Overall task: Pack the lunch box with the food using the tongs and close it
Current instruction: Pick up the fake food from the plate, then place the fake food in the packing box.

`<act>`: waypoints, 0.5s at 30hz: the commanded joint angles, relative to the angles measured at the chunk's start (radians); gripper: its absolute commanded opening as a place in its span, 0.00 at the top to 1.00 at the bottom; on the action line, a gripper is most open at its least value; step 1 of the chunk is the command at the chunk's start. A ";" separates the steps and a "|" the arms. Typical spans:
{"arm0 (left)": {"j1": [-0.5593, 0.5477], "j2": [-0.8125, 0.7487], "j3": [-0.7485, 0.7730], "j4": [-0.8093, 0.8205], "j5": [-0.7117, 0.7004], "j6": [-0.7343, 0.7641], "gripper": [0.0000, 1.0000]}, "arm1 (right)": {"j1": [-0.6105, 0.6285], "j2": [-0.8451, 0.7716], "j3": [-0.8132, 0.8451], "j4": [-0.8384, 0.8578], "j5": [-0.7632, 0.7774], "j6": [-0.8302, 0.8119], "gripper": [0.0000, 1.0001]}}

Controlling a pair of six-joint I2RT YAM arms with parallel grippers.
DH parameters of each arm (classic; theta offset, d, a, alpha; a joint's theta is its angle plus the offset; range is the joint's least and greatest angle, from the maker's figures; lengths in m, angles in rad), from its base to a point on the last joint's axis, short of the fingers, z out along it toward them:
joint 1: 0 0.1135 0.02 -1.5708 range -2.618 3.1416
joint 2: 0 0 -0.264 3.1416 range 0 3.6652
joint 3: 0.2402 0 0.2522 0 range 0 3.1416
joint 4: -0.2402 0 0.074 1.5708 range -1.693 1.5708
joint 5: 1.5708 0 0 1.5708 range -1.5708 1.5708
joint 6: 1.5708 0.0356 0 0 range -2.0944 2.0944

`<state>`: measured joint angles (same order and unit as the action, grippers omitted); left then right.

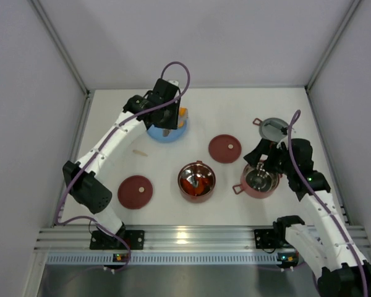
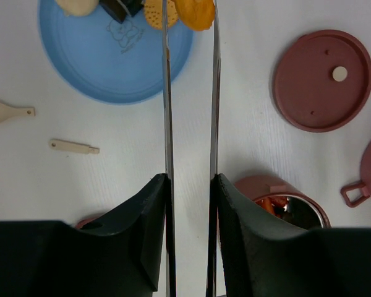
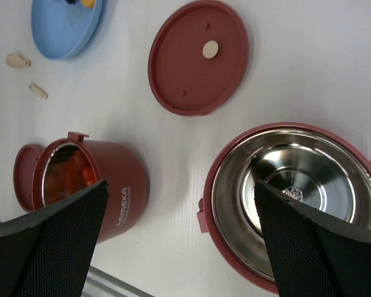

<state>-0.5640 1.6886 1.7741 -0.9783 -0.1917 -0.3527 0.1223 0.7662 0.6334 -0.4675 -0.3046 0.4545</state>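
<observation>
Holding the tongs in the left gripper, jaws narrowed onto both thin silver arms, one against each finger. Reaching with the tips over the light-blue plate at the far left of the table, an orange piece of food between them; pinched or merely flanked, cannot tell. Beside it on the plate: a dotted orange piece, a black piece and a pale beige piece.

Nearer the arms, at mid table, standing upright: the first bowl of the lunch box, dusty red, with red and orange bits inside. To its right, apart: the second bowl, steel inside bare and shiny. Hanging just over that bowl with the right gripper, jaws spread wide, gripping nothing.

Lying flat: a maroon disc lid behind the bowls, the other disc lid left of the first bowl, the grey top lid behind the second. Near the plate: a small wooden spoon shape and a wooden stick.
</observation>
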 commanded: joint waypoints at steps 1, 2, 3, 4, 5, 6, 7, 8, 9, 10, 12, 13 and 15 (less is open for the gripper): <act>-0.066 -0.040 0.074 0.006 0.018 0.018 1.00 | -0.010 -0.047 0.104 -0.084 0.130 0.030 0.00; -0.082 -0.037 0.091 0.006 0.020 0.020 1.00 | -0.010 -0.060 0.136 -0.101 0.154 0.036 0.01; -0.097 -0.030 0.100 0.007 0.020 0.020 1.00 | -0.009 -0.068 0.153 -0.118 0.207 0.044 0.01; -0.129 -0.027 0.111 0.006 0.023 0.021 1.00 | -0.010 -0.074 0.182 -0.135 0.234 0.059 0.01; -0.146 -0.021 0.129 0.010 0.024 0.024 1.00 | -0.010 -0.091 0.198 -0.169 0.286 0.067 0.01; -0.161 -0.018 0.137 0.012 0.028 0.024 1.00 | -0.010 -0.097 0.213 -0.184 0.306 0.073 0.00; -0.190 -0.015 0.143 0.015 0.037 0.024 1.00 | -0.010 -0.111 0.241 -0.203 0.341 0.088 0.01; -0.206 -0.012 0.149 0.024 0.049 0.024 1.00 | -0.010 -0.119 0.253 -0.230 0.384 0.095 0.01; -0.235 -0.012 0.148 0.030 0.073 0.024 1.00 | -0.009 -0.125 0.265 -0.243 0.403 0.108 0.00; -0.250 -0.015 0.143 0.041 0.081 0.024 1.00 | -0.010 -0.131 0.288 -0.256 0.419 0.116 0.01; -0.302 -0.018 0.127 0.072 0.092 0.034 1.00 | -0.009 -0.154 0.307 -0.283 0.465 0.133 0.01; -0.319 -0.018 0.116 0.076 0.092 0.035 1.00 | -0.010 -0.166 0.325 -0.292 0.479 0.138 0.00; -0.365 -0.012 0.107 0.089 0.094 0.041 1.00 | -0.010 -0.174 0.342 -0.310 0.512 0.145 0.01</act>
<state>-0.8791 1.6897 1.8809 -0.9726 -0.1211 -0.3344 0.1223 0.6102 0.9142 -0.6937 0.1020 0.5632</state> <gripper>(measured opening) 0.403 0.993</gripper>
